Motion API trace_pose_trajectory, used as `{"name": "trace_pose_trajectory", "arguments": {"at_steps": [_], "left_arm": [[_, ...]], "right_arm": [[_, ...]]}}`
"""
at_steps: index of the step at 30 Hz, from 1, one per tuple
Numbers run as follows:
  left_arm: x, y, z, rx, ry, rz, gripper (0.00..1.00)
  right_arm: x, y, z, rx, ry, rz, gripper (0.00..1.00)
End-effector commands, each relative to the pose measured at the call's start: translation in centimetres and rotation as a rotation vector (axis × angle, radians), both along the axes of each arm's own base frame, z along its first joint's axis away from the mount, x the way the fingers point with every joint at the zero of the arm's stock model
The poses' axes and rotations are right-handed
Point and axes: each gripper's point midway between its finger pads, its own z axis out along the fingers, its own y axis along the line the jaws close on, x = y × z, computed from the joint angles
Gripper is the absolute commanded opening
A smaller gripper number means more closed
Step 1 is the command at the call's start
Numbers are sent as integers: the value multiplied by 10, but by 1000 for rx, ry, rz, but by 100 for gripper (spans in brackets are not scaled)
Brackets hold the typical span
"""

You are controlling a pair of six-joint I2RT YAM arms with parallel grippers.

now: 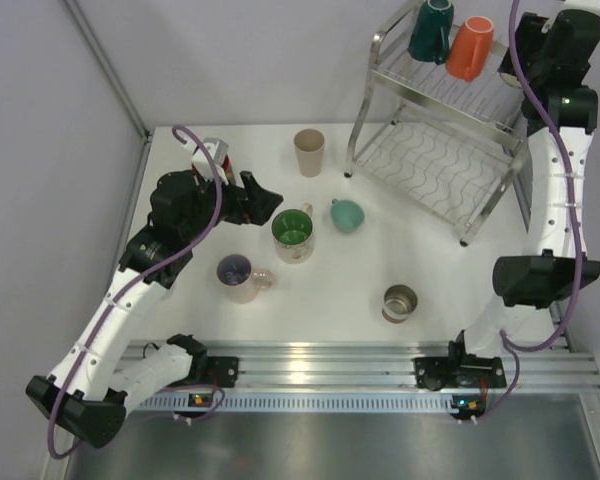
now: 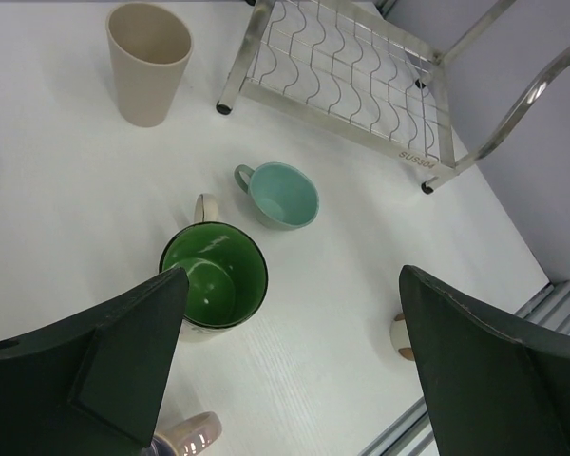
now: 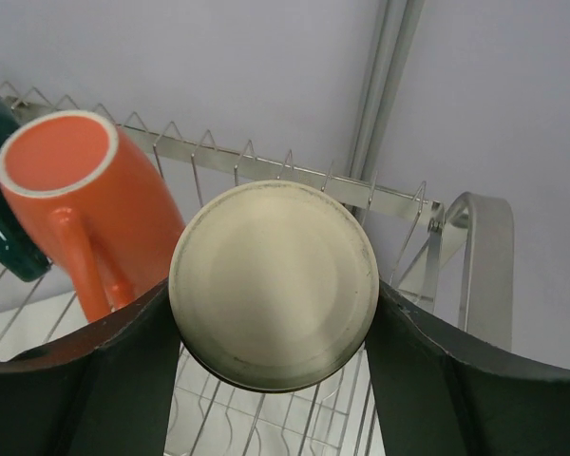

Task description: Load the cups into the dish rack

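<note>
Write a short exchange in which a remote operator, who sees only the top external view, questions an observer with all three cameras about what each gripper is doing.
Operator: From above I cannot make out the right gripper's fingers. Is it holding anything?
Observer: Yes. The right gripper grips a cream cup, base toward its camera, beside the orange mug over the dish rack top shelf.
Operator: And the left one, near the mugs?
Observer: The left gripper is wide open and empty. The green-lined mug sits below, between its fingers, untouched.
</note>
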Motion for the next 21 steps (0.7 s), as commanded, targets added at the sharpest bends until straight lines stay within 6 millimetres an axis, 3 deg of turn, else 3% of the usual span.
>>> {"name": "trace_pose_trajectory", "arguments": {"at_steps": [1,12,19,21], "left_arm": [[0,1,6,6,-30,-5,98],[5,-2,5,4,-16,-2,98],[8,-4,3,-5,0,-1,98],[8,-5,3,-8,6,-4,98]], "right_arm": [[1,-2,19,31,-62,19,0],[29,2,-13,60,-3,71,4],[34,6,-19,69,10,94,28],[33,5,-18,67,11,93,40]]}}
